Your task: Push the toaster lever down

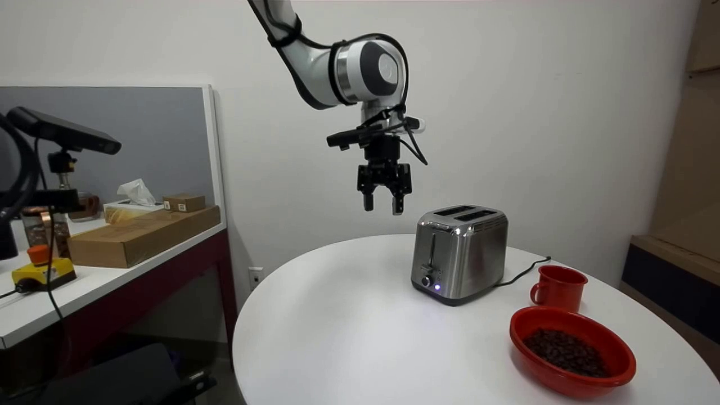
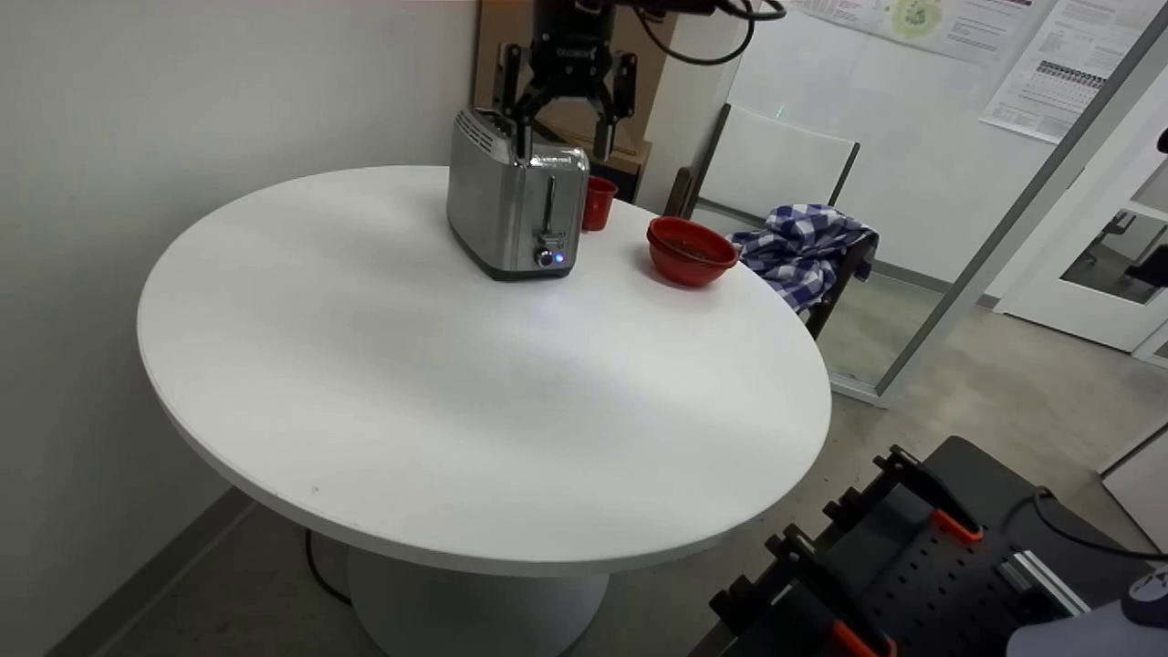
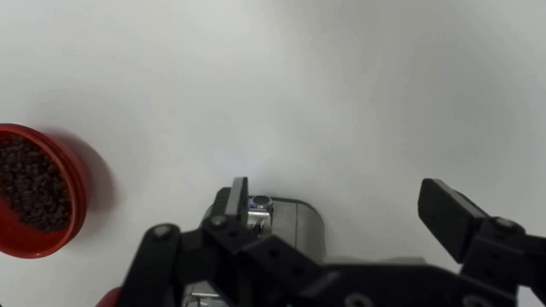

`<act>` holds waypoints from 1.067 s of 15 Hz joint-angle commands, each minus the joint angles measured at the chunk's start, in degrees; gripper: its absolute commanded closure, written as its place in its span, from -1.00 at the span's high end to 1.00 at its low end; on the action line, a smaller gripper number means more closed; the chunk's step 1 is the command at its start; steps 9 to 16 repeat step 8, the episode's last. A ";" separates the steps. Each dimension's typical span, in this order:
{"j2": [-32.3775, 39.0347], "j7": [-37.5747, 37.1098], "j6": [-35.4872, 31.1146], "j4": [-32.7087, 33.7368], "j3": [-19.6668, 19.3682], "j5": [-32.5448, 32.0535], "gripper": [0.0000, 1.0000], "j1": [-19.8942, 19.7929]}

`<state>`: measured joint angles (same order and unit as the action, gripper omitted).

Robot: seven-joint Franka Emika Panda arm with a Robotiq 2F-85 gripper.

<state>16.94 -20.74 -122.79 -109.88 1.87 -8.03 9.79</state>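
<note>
The brushed-steel toaster [image 1: 478,259] stands upright on the white round table, also seen in an exterior view [image 2: 484,196] and partly behind a finger in the wrist view [image 3: 307,230]. Its lever [image 1: 428,268] is a small tab low on the narrow end face, at the lower end of the slot and just above a round knob. It also shows in an exterior view [image 2: 552,241] and in the wrist view [image 3: 259,217]. My gripper [image 1: 383,205] is open and empty, higher than the lever and off the toaster's lever end. In the wrist view one finger [image 3: 335,187] overlaps the end face.
A red mug [image 1: 558,288] and a red bowl [image 1: 568,371] of dark beans stand on the table [image 1: 337,337] beside the toaster. A black cord [image 1: 526,273] runs behind the toaster. A wall [image 1: 540,112] rises behind the table. A side bench holds a cardboard box [image 1: 140,242].
</note>
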 commanded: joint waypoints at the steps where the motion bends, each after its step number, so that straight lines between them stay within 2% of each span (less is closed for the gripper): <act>1: -10.01 9.71 1.45 -8.46 2.49 2.89 1.00 -1.21; 3: -14.40 12.21 2.15 -11.60 3.11 3.83 1.00 -1.34; 4: -8.75 8.46 1.33 -6.81 2.73 1.77 1.00 -0.93; 6: -10.55 8.61 1.41 -7.91 3.01 1.84 1.00 -1.00; 16: -9.79 8.61 1.30 -7.73 2.94 1.84 1.00 -1.06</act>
